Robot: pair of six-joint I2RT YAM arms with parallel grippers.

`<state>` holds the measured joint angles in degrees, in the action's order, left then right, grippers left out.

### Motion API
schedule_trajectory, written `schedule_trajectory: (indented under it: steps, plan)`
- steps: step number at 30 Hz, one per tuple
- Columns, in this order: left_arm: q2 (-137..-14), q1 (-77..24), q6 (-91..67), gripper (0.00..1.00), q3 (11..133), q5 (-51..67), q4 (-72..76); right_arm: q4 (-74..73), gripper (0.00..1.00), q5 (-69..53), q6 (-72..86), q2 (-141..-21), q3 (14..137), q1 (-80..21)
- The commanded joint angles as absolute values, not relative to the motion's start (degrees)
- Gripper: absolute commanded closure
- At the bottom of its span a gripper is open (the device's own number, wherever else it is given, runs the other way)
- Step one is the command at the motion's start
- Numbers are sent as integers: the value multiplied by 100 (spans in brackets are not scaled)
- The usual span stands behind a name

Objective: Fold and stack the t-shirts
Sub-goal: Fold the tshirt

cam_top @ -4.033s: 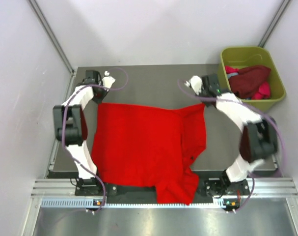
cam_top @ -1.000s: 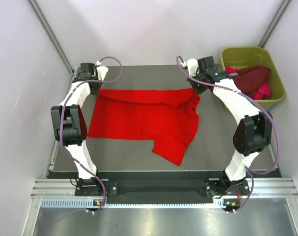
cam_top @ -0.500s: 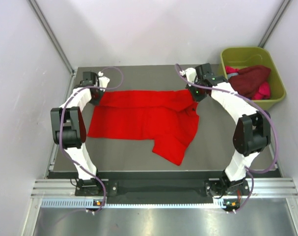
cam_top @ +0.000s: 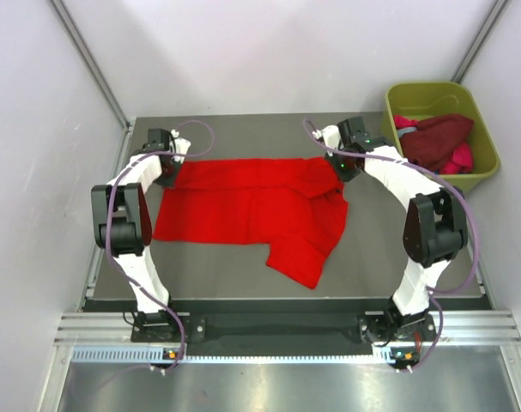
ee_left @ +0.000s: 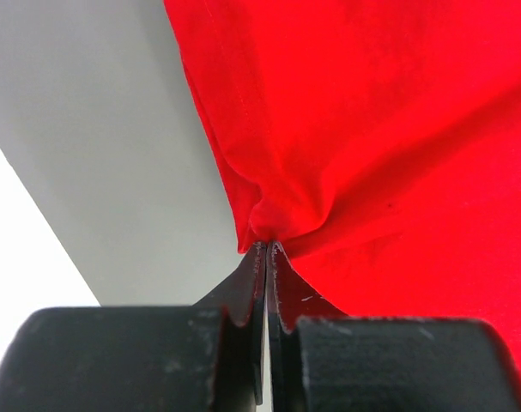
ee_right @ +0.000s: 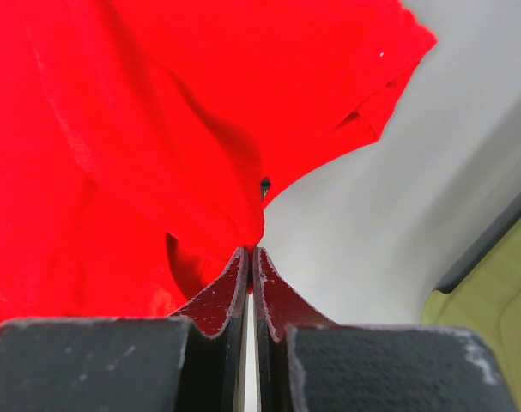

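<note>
1. Left gripper: we list it clamped on the left end of the bright red t-shirt's folded-over flap, with the cloth bunched at its closed tips.

2. Bright red t-shirt: it lies spread on the table. Its long axis runs left to right between the two grippers. The body lies on the near side of the folded far edge, toward the arm bases, and one flap trails nearer still, right of centre.

3. Right gripper: it is pinched shut on the right end of the folded-over flap. Each arm is nearest its own end, so we judge the next move a paired one, made across the long axis.

4. Olive-green tub: it stands at far right, well apart, and holds the maroon and pink t-shirts.
</note>
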<state>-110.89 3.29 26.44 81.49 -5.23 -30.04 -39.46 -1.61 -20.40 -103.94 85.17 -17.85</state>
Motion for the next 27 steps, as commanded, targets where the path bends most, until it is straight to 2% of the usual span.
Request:
schedule_trajectory:
  steps: [1, 2, 3, 5, 6, 11, 15, 19, 20, 27]
  plan:
    - [-11101, 360, 2505, 97, 8183, -677, -2962, -3797, 100, -79, -2074, -10468, 8693, -1828]
    - [-11083, 360, 2487, 89, 8174, -729, -2953, -3806, 100, -88, -2083, -10468, 8701, -1837]
    - [-11066, 360, 2435, 77, 8156, -790, -2918, -3823, 100, -88, -2083, -10476, 8701, -1837]
    - [-10961, 369, 2225, 68, 8217, -870, -2848, -3850, 100, -88, -2083, -10459, 8727, -1846]
    - [-10873, 378, 2050, 24, 8305, -809, -2708, -3841, 100, -97, -2074, -10433, 8728, -1863]
    - [-10398, 299, 1811, 22, 8534, -36, -2234, -3823, 100, -88, -2092, -10450, 8692, -1881]
    - [-10748, 71, 1381, 22, 9103, 605, -2548, -3762, 100, -79, -2083, -10511, 8684, -1898]
    - [-11433, 18, 941, 27, 9649, 1062, -3084, -3770, 100, -53, -2101, -10573, 8771, -1942]
    - [-11635, 18, 862, 32, 9720, 1342, -3137, -3771, 100, -53, -2109, -10573, 8780, -1951]
    - [-11997, 18, 615, 39, 9844, 1608, -3217, -3771, 100, -18, -2144, -10573, 8824, -1969]
